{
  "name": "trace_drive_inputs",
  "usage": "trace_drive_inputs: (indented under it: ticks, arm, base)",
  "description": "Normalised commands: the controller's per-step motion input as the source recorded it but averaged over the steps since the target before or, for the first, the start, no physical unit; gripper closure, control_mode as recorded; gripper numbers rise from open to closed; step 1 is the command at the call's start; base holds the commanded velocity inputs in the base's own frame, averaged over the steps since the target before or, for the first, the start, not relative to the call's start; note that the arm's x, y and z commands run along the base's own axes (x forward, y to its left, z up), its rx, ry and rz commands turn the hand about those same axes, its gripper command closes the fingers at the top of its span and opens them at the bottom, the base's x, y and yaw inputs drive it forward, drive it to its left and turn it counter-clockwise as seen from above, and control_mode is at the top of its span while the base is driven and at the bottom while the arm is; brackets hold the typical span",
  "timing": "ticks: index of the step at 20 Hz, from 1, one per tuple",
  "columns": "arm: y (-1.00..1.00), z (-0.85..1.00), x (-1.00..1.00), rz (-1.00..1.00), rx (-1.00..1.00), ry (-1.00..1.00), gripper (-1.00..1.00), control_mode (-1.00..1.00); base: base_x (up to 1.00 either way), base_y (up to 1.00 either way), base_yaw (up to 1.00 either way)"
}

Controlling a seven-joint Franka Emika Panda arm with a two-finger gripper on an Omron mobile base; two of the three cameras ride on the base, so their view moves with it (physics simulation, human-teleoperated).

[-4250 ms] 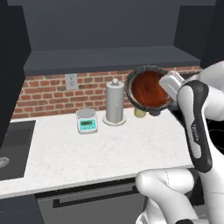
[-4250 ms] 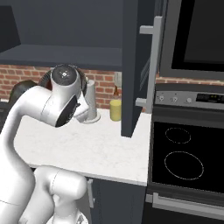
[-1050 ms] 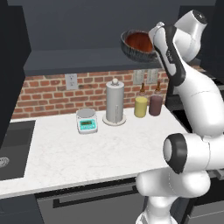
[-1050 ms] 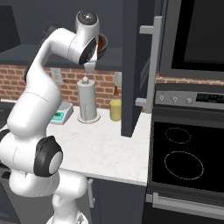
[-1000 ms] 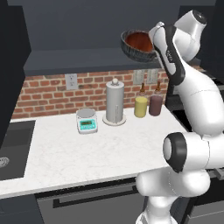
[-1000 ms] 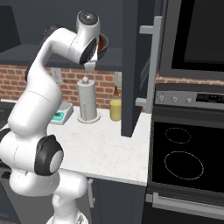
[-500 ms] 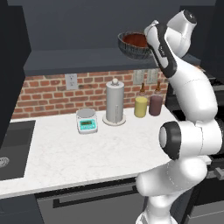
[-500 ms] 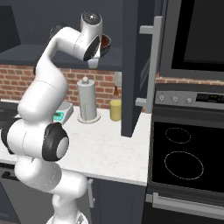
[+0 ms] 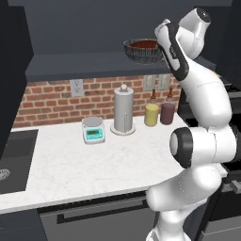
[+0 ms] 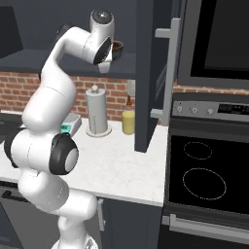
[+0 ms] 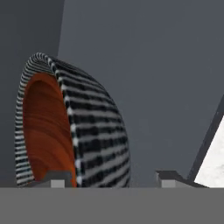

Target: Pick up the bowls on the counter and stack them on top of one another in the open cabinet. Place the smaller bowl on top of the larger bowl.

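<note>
From the left base view, the larger bowl (image 9: 141, 51) is being seen sitting on the cabinet (image 9: 84, 66) shelf with the smaller bowl (image 9: 143, 44) nested inside it, while the counter (image 9: 84, 160) below is being left with just a scale (image 9: 93, 130), paper towel holder (image 9: 124, 110) and two bottles (image 9: 151, 114). In the right base view the stack is mostly being blocked by the arm. In the hand view the gripper (image 11: 113, 177) is being shown spread apart beside the ribbed wall, no longer clamped on it like a second ago.
</note>
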Motion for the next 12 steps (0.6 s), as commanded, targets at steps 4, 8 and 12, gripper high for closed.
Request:
trace_drive_inputs:
  ticks: [4, 8, 12]
  arm:
    - [0.00, -0.24, -0.92, 0.00, 0.00, -0.20, -1.00, -1.00]
    - [-0.01, -0.44, -1.00, 0.00, 0.00, -0.35, -1.00, -1.00]
    - [-0.02, -0.69, -1.00, 0.00, 0.00, -0.43, -1.00, -1.00]
  base:
    - [0.00, 0.00, 0.00]
    - [0.00, 0.00, 0.00]
    - [0.00, 0.00, 0.00]
